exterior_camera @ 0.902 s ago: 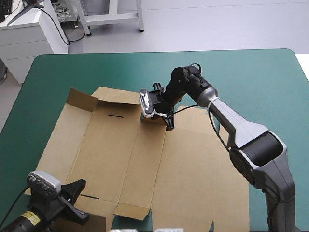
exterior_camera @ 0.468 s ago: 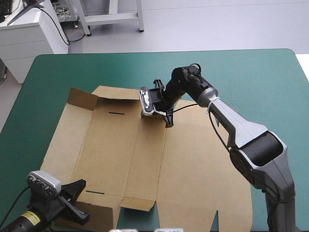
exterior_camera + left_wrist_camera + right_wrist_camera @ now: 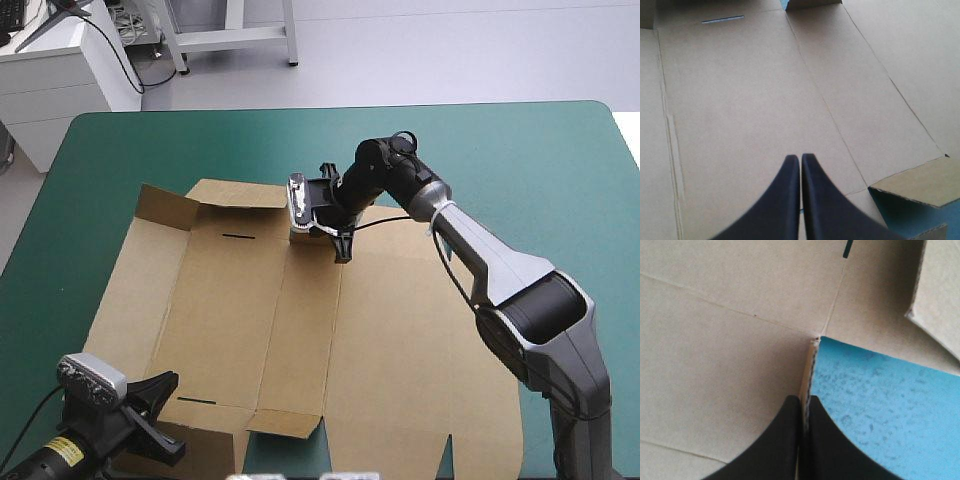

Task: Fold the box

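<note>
The brown box point(image 3: 300, 330) lies as a flat cut sheet over the middle and left of the table. One far-left flap point(image 3: 165, 205) stands raised. My right gripper point(image 3: 330, 232) is at the sheet's far edge, shut on a small flap there. In the right wrist view the board's cut edge point(image 3: 810, 365) runs in between the fingers of that gripper point(image 3: 805, 399). My left gripper point(image 3: 165, 410) hovers at the sheet's near-left corner. Its fingers meet in a point point(image 3: 800, 157) over the bare board point(image 3: 765, 100), with nothing held.
The teal-green cover point(image 3: 520, 170) shows around the sheet, widest at the far side and on the right. A narrow slot point(image 3: 238, 237) is cut near the sheet's far edge. A small flap point(image 3: 285, 422) lies at the near edge.
The right gripper has dragged the sheet toward the far side; its near edge has drawn back from the table's front. The left gripper has stayed where it was.
</note>
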### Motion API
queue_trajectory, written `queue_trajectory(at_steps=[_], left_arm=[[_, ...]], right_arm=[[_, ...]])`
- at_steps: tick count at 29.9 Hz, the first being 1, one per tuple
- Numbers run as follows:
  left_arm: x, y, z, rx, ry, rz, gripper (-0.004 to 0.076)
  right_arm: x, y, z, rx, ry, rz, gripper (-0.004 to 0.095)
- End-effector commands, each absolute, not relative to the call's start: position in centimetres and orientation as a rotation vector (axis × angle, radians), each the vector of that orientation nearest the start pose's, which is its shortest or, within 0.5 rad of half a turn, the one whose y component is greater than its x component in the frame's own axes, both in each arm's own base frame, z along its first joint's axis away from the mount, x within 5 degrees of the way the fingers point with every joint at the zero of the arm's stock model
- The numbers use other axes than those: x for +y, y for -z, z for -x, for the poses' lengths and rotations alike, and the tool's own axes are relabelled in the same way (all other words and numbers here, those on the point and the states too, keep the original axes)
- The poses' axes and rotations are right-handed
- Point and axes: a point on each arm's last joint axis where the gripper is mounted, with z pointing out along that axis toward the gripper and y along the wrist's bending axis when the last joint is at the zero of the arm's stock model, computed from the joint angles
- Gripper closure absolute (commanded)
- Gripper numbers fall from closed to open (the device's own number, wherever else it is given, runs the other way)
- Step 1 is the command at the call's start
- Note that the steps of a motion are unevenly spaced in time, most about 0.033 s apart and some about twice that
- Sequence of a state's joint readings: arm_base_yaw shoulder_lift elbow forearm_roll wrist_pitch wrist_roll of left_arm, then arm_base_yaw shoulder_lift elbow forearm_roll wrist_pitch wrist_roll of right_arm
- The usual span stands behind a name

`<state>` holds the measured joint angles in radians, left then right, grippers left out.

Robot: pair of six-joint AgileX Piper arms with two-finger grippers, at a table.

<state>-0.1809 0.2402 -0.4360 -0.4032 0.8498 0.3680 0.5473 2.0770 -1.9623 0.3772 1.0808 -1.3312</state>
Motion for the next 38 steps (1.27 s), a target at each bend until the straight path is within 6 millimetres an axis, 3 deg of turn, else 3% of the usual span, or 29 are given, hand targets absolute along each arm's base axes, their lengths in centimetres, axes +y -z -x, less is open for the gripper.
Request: queue_trajectory(at_steps=[1,5,7,10,12,14,20,25,30,34,38], left_arm=[[-3.5,-28.7,-4.2,1.975,0.394,-0.414,0.0732],[-3.5,-28.7,-4.2,1.974,0.392,-0.417,0.0732],[-3.5,-28.7,-4.2,1.974,0.392,-0.417,0.0732],[-3.5,-28.7,-4.2,1.974,0.392,-0.417,0.0732],[-3.5,-28.7,-4.2,1.974,0.392,-0.417,0.0732],[-3.5,-28.7,-4.2,1.974,0.392,-0.417,0.0732],[-3.5,-28.7,-4.3,1.973,0.392,-0.416,0.0732],[-3.5,-28.7,-4.3,1.973,0.392,-0.416,0.0732],[-3.5,-28.7,-4.3,1.973,0.389,-0.417,0.0732],[-3.5,-28.7,-4.3,1.973,0.389,-0.417,0.0732],[-3.5,-28.7,-4.3,1.973,0.389,-0.417,0.0732]], right_arm=[[26.2,-33.0,-37.2,1.595,-0.198,1.858,0.0734],[26.2,-33.0,-37.2,1.609,-0.2,1.846,0.0426],[26.0,-33.2,-37.2,1.608,-0.183,1.85,0.0361],[24.7,-34.1,-37.4,1.654,-0.094,1.829,0.0411],[23.3,-35.1,-37.6,1.79,-0.061,1.694,0.0474],[21.0,-36.7,-37.8,1.931,-0.014,1.514,0.0546],[13.0,-42.2,-36.5,2.08,0.08,1.173,0.0749],[6.0,-45.6,-33.4,2.259,0.057,0.819,0.0896],[1.1,-47.3,-28.6,2.301,0.095,0.543,0.0914],[-1.1,-46.6,-24.0,2.352,0.104,0.371,0.0914],[-1.5,-43.6,-19.9,2.433,0.085,0.288,0.0925]])
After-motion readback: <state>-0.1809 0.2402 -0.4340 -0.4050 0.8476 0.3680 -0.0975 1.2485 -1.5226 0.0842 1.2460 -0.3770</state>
